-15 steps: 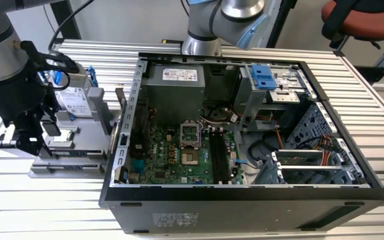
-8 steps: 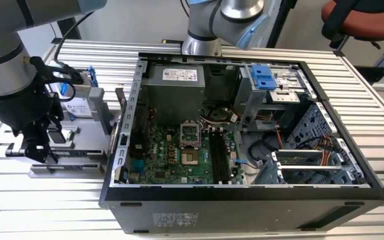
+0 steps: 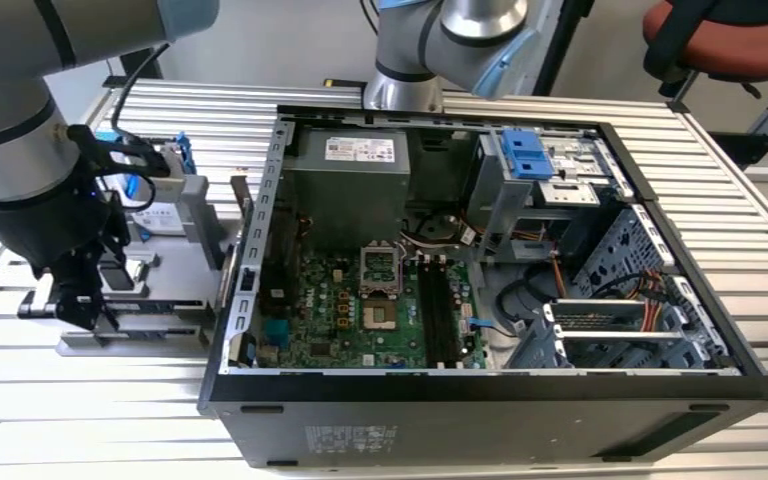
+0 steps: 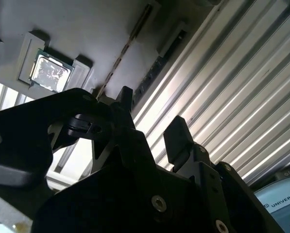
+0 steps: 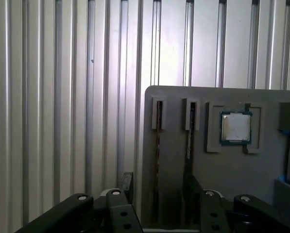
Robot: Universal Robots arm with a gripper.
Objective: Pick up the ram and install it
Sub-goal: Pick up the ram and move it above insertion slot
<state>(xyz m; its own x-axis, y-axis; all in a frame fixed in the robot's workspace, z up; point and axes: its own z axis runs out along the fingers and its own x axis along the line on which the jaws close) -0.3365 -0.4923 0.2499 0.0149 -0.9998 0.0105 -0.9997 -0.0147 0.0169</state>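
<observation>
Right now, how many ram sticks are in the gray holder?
2. One ram stick stands in the slot farther from the processor chip, the other ram stick in the slot nearest that chip, both on the gray holder.

There are two ram sticks (image 5: 158, 138) (image 5: 189, 141), one processor chip (image 5: 235, 127), one holder plate (image 5: 222, 170) and one computer case (image 3: 491, 388).

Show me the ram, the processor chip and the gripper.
ram (image 5: 158, 141), first wrist view, its thin edge
processor chip (image 5: 236, 127), first wrist view, silver lid
gripper (image 5: 159, 184), first wrist view, midway between fingertips
</observation>
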